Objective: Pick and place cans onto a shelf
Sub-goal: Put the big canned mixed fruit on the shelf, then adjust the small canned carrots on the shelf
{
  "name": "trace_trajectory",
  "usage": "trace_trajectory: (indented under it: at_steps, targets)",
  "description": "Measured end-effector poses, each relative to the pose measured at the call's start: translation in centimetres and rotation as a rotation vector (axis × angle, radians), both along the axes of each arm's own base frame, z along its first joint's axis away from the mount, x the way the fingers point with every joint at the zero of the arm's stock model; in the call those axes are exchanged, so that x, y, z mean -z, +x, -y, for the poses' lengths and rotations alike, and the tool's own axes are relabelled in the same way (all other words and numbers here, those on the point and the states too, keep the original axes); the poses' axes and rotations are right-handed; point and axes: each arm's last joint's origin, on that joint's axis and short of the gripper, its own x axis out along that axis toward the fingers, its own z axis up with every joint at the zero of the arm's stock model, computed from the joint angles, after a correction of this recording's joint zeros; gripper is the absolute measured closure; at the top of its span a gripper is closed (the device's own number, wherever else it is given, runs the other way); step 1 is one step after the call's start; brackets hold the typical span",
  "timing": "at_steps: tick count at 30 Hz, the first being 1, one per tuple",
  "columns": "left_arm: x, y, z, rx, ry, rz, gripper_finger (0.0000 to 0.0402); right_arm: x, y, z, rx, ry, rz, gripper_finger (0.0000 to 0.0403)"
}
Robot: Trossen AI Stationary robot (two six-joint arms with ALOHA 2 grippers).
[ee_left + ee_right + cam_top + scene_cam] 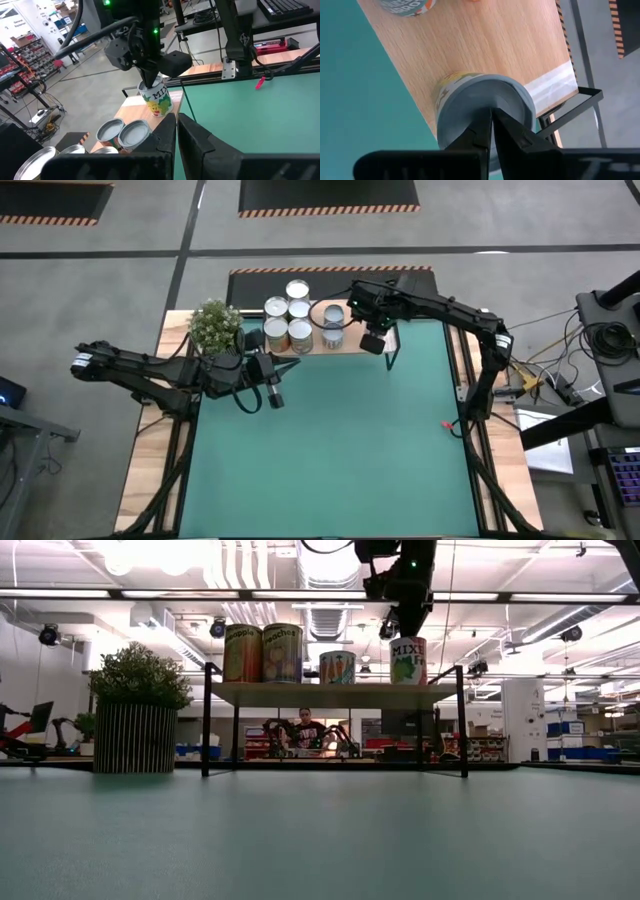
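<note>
The green tabletop carries no cans on its open area. The left hand hovers over the tabletop near its far left part, just in front of the shelf; in the left wrist view its fingers lie closed together, clenched on nothing.

The shelf stands along the far edge of the tabletop on thin black legs. A plant stands beside its left end. Five cans form a tight cluster at the left part of the board, their tops touching or nearly so. Two more cans stand upright just to their right, with a small gap between. A mixed-fruit can stands upright near the right end of the board.

The right hand sits directly over the mixed-fruit can. In the right wrist view its fingers rest closed together on the lid, not gripping the sides. Beyond the shelf, a person is seated in the room.
</note>
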Motion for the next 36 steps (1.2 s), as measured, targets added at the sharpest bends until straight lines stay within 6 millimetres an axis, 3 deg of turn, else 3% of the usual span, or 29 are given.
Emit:
trace_trajectory:
  at_steps: [27, 36]
  targets:
    - [0.0, 0.0, 0.0, 0.001, -0.001, 0.005, 0.0402, -0.9, 0.9, -1.0, -0.043, -0.014, 0.061, 0.0390]
    - [-0.1, 0.0, 0.0, 0.001, -0.002, 0.008, 0.0402, -3.2, 0.9, -1.1, -0.058, -0.060, 0.159, 0.0390]
